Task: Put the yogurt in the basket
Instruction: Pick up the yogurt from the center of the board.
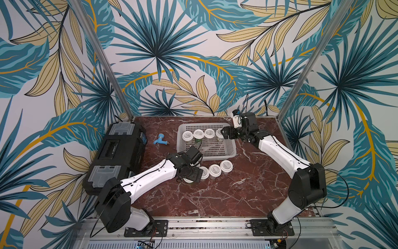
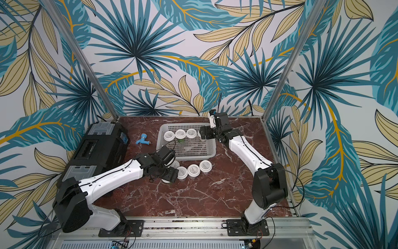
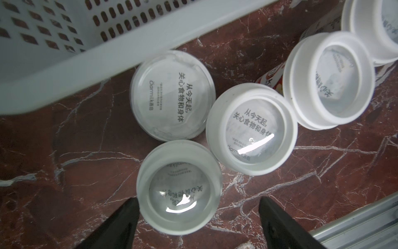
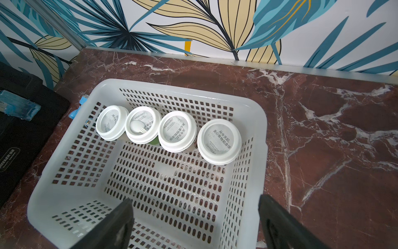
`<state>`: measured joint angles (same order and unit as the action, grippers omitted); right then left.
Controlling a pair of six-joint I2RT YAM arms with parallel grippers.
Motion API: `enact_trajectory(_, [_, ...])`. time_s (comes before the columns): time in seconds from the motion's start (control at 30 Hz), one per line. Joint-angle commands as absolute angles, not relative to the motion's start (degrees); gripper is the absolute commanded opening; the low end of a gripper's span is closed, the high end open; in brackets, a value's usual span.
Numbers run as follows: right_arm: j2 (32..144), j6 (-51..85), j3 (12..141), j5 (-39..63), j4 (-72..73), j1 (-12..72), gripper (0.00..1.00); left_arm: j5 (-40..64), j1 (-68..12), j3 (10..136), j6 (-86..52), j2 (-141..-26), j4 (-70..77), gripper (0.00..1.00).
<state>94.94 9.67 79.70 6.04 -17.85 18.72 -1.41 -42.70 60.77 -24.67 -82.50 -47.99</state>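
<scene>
The pale perforated basket point(image 1: 233, 151) point(image 2: 213, 152) point(image 4: 258, 112) stands at the back middle of the table. Several yogurt cups point(image 1: 198, 133) point(image 2: 180, 134) point(image 4: 177, 131) line its far wall. More yogurt cups point(image 1: 214, 170) point(image 2: 193, 170) point(image 3: 251, 129) stand on the marble just in front of the basket. My left gripper point(image 1: 197, 175) point(image 2: 172, 174) point(image 3: 198, 215) hangs open over the nearest cup point(image 3: 179, 187), which sits between the fingers close to one of them. My right gripper point(image 1: 225, 132) point(image 2: 203, 132) point(image 4: 196, 215) is open and holds nothing, above the basket's right end.
A large black toolbox point(image 1: 120, 151) point(image 2: 97, 148) fills the left side of the table. A small blue fitting point(image 1: 160, 140) point(image 2: 142, 140) lies between it and the basket. The metal front rail point(image 3: 355, 226) runs near the left gripper.
</scene>
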Motion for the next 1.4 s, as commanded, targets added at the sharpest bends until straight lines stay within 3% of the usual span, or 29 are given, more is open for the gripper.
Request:
enact_trajectory(0.0, [94.0, 10.3, 78.6, 7.0, -17.2, 18.5, 0.93, -0.1, -42.0, 60.0, -23.9, -82.2, -46.2, 0.91])
enact_trajectory(1.37, [95.1, 10.6, 79.0, 8.7, -17.2, 18.3, 0.90, -0.1, -39.0, 57.5, -22.5, -83.3, -46.3, 0.87])
